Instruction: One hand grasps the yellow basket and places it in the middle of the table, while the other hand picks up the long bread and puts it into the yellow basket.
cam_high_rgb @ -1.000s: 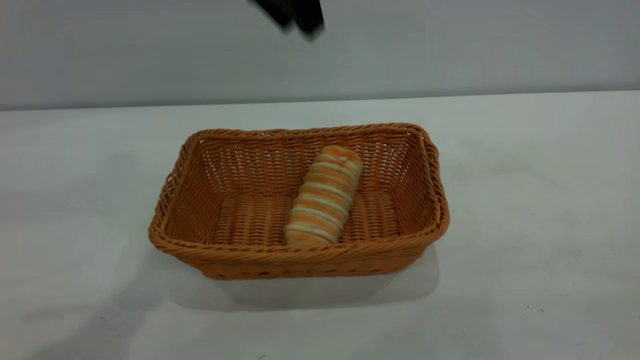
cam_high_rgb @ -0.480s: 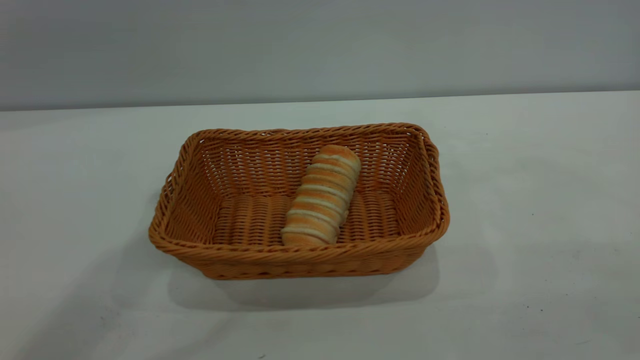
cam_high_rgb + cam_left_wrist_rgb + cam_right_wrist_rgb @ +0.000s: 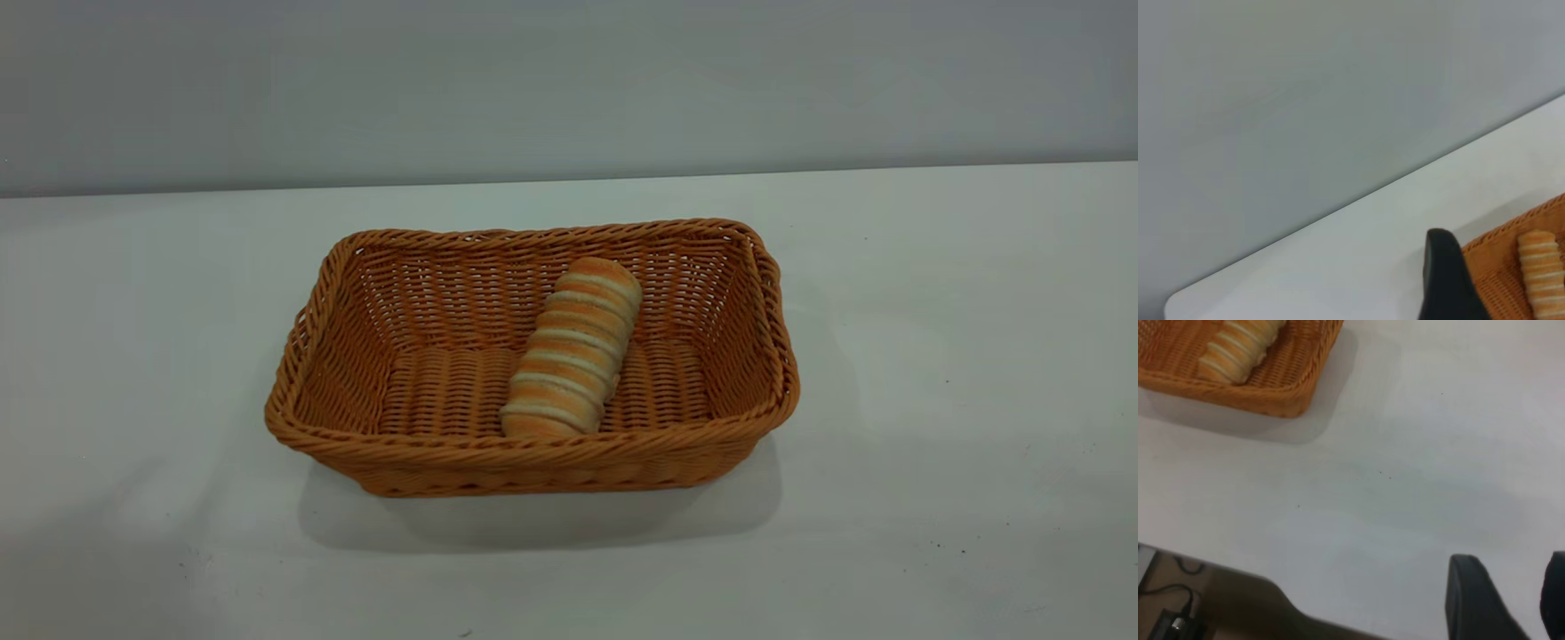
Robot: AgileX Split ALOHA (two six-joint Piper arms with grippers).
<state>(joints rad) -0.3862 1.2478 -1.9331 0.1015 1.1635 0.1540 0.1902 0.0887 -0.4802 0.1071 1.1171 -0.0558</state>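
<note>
The yellow basket (image 3: 531, 356) stands on the table (image 3: 933, 356) about midway between its left and right sides, with a wall (image 3: 569, 80) behind the table's far edge. The long bread (image 3: 573, 347) lies in the basket, right of its centre, running slantwise from the near rim toward the far wall of the basket, its far end tipped rightward.

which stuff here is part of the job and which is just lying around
Part of the job:
- basket, standing on the table
- bread, lying in the basket
- right gripper, partly shut, over bare table
- left gripper, high above the table

Just lying about:
- table
- cables below the table edge
</note>
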